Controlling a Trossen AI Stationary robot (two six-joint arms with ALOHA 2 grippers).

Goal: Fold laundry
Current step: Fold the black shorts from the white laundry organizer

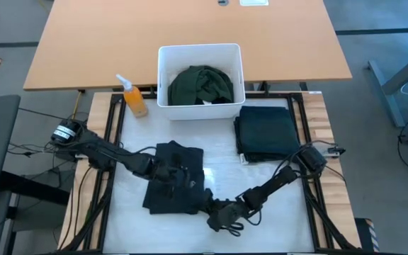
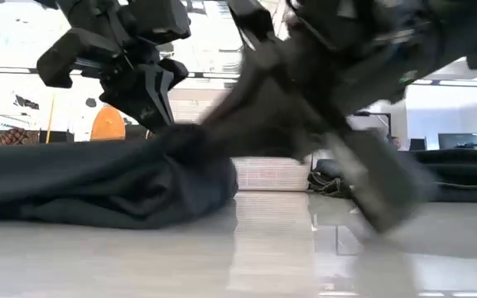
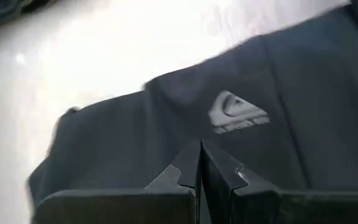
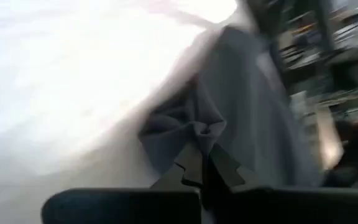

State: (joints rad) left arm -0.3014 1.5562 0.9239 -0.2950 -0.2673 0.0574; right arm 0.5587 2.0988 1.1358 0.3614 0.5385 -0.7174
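A black garment (image 1: 176, 180) with a pale logo (image 3: 238, 113) lies folded on the white table top (image 1: 275, 212). My left gripper (image 1: 170, 170) is shut and hangs over the garment's middle, fingers slanting down; in the low view its tips (image 2: 160, 116) stand right at the cloth's top. My right gripper (image 1: 217, 214) is shut on the garment's near right corner. A dark green garment (image 1: 202, 83) fills the white bin (image 1: 163, 71). A folded dark garment (image 1: 266, 131) lies flat at the right. My left gripper's shut fingertips (image 3: 201, 155) stand at the garment's top near the logo; I cannot tell whether they touch it. My right gripper pinches a bunched bit of the garment's near right corner (image 4: 188, 134) between its two fingers, coming in low from the table's right side. The cloth gathers in folds at the fingertips, and the rest of the garment lies on the table.
An orange spray bottle (image 1: 133, 98) stands left of the bin. A wooden desk (image 1: 105, 42) lies beyond the bin. Bare white table top (image 1: 119, 219) shows on the near side, left and right of the garment.
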